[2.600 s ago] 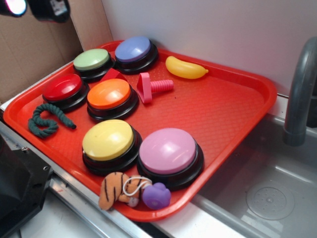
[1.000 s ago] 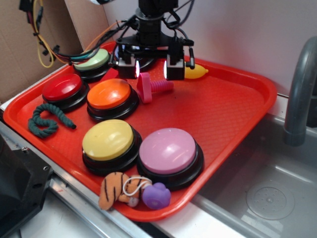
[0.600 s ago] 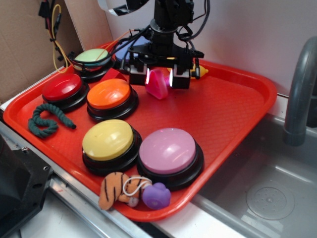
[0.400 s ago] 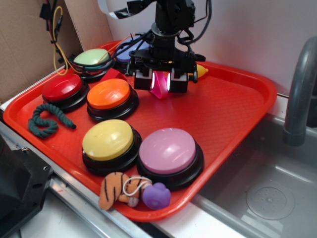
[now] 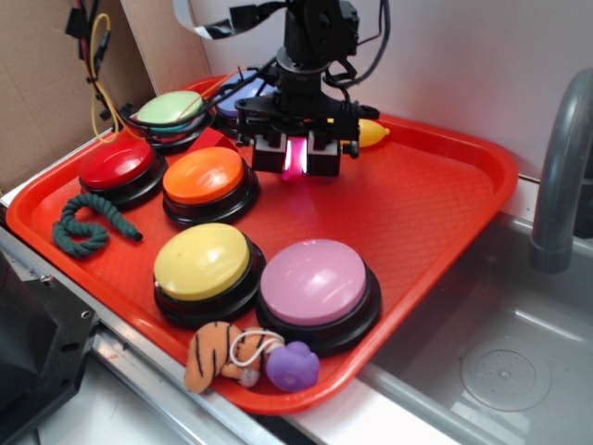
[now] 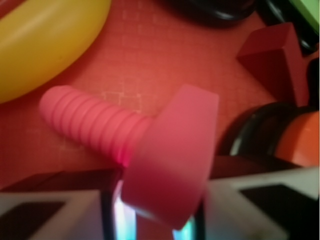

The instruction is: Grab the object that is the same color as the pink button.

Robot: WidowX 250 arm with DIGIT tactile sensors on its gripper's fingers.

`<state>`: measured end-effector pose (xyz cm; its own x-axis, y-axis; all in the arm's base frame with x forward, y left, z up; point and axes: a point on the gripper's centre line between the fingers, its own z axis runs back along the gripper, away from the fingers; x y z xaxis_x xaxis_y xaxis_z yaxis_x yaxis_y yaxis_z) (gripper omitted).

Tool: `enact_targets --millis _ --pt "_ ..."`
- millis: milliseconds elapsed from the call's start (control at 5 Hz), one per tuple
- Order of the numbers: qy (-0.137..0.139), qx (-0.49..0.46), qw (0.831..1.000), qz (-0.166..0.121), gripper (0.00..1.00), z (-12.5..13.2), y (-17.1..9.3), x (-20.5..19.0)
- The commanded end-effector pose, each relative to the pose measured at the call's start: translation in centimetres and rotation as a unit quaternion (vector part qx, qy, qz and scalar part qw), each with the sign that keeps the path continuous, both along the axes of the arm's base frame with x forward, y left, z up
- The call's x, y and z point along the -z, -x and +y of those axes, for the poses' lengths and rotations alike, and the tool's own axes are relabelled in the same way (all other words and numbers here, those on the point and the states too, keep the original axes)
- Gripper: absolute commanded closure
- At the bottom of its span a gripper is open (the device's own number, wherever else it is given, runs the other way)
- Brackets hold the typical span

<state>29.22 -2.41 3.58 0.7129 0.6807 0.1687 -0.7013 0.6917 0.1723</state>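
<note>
1. Pink plastic shows between the two fingers of the gripper (image 5: 295, 156): this is the toy bolt (image 6: 150, 150), and the jaws are closed in on its flat wide head, one pad on each side.
2. From the wrist camera the bolt's ribbed shaft points toward 10 o'clock, away from the pads, with the head lowest in the picture.
3. Whether the bolt touches the red tray (image 5: 435, 213) or hangs clear of it cannot be told from either view.
4. From the exterior camera the gripper stands at about 12 o'clock on the tray, just at 3 o'clock of the orange button (image 5: 204, 176).
5. A yellow banana (image 6: 45, 40) lies just past the tip of the shaft in the wrist view, apart from it; outside, it peeks from behind the arm at 2 o'clock.
6. A pink button (image 5: 315, 281) sits toward 6 o'clock on the tray, well apart from the gripper, beside the yellow button (image 5: 202, 261).
7. A purple toy (image 5: 293, 365) and a striped plush (image 5: 211, 355) lie at the tray's 6 o'clock rim.
</note>
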Motion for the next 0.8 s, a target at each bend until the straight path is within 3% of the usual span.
enact_targets --millis 0,200,400,600 --pt "0.035 0.067 0.996 -0.046 1.0 0.9 -0.1 -4.5" --pt "0.091 0.187 0.978 -0.024 1.0 0.3 1.5 -8.0" --pt "0.12 0.266 0.957 -0.001 1.0 0.4 2.9 -10.1" --pt "0.122 0.317 0.94 0.025 1.0 0.7 4.8 -12.0"
